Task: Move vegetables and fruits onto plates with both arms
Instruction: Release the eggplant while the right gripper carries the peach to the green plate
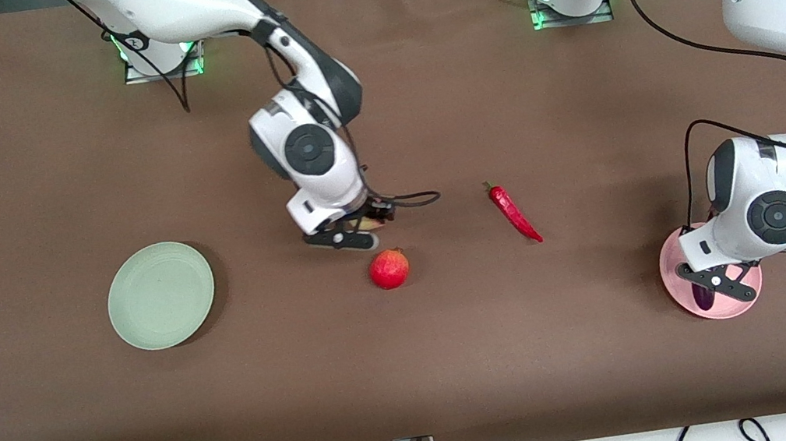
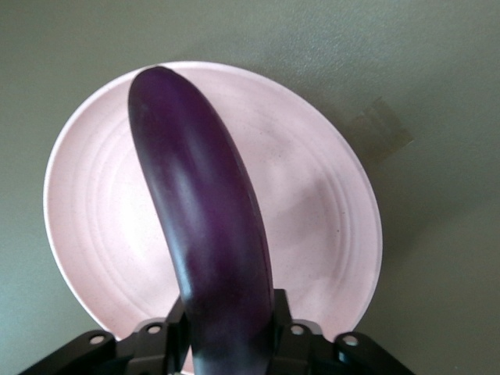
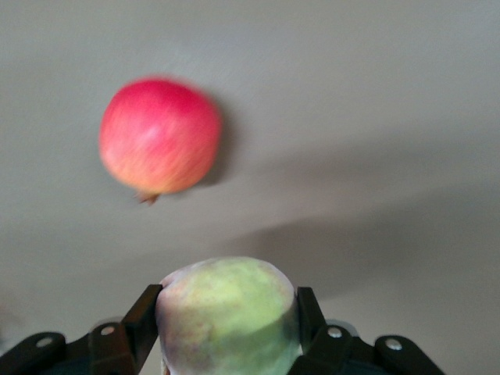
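Left pincer (image 2: 226,344) pinches eggplant (image 2: 205,226) over pink plate (image 2: 328,211) — right pincer (image 3: 226,328) pinches peach (image 3: 228,312).

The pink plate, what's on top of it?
Over the round pale pink plate hangs a long glossy purple eggplant, gripped by the left gripper. The eggplant's stem end is hidden.

Brown table (image 1: 463,367): plates (image 1: 161,295), pomegranate (image 1: 389,268), chili (image 1: 514,212).
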Tool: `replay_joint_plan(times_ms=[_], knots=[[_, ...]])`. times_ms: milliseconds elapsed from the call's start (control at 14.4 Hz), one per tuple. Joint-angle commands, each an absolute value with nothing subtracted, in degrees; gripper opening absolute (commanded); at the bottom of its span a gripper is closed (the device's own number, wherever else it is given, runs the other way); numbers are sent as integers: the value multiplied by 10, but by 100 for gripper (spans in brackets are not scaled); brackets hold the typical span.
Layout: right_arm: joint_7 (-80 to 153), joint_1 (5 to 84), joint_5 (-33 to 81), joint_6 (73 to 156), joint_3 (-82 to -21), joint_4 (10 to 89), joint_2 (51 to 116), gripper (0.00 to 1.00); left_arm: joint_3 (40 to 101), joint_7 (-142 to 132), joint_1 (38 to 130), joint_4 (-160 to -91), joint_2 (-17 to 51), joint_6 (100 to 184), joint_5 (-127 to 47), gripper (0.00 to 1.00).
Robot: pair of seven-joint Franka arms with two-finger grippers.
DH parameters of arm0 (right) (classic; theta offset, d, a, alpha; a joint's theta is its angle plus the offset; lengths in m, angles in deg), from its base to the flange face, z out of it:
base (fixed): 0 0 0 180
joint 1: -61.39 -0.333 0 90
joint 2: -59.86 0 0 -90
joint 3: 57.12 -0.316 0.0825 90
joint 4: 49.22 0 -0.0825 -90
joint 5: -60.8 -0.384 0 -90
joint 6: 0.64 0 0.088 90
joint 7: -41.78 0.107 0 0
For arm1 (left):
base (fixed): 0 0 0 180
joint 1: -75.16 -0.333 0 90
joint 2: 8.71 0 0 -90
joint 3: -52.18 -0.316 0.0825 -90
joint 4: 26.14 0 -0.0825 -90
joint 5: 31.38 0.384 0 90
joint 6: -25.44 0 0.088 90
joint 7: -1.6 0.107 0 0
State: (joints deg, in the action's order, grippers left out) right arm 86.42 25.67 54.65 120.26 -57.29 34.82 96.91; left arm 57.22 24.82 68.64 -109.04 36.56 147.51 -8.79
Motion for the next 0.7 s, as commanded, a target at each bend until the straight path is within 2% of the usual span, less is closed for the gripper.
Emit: replay_joint_plan(times_ms=[0, 139, 279, 627], knots=[[733, 331, 546, 1129, -578, 359, 933, 44, 578, 253, 680, -1082, 365, 1470, -83, 100], [640, 372, 546, 1094, -564, 359, 927, 44, 591, 252, 686, -1089, 335, 1425, -84, 100], [554, 404, 546, 1093, -541, 359, 926, 44, 634, 227, 684, -1081, 318, 1357, -88, 100], [398, 504, 549, 1095, -533, 359, 952, 44, 647, 174, 691, -1082, 282, 1314, -188, 100]])
